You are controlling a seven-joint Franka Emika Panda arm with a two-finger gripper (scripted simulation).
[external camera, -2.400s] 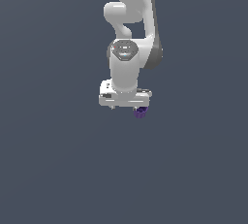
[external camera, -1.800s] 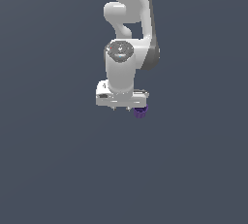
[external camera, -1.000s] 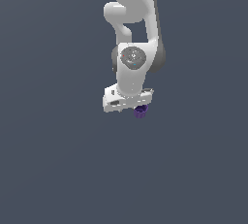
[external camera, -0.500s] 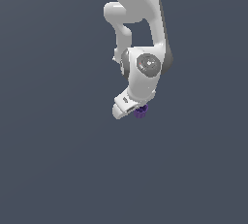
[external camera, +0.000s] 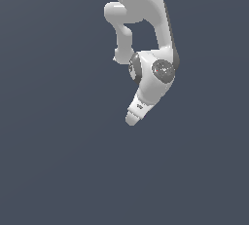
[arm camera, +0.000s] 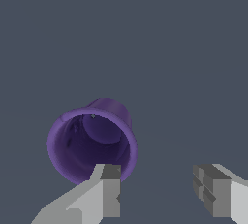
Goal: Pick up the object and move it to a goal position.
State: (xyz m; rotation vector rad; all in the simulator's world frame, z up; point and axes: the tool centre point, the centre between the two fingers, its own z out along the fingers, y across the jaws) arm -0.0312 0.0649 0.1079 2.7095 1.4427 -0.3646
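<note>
The object point(arm camera: 92, 143) is a small dark purple cup-like cylinder lying on the grey floor, its open mouth facing the wrist camera. My gripper point(arm camera: 160, 191) is open, its two grey fingers wide apart with only bare floor between them. One finger point(arm camera: 109, 189) overlaps the rim of the object; the object sits to that finger's side, not between the jaws. In the exterior view the white hand point(external camera: 132, 117) points down, seen edge on, and the object is hidden behind it.
The white-and-grey arm point(external camera: 146, 19) comes down from the top of the exterior view. A flat dark grey floor point(external camera: 58, 170) fills all the rest.
The wrist has turned, so the hand went from broadside to edge on and shifted toward the exterior view's right. The purple object, seen just under the hand before, is now hidden there.
</note>
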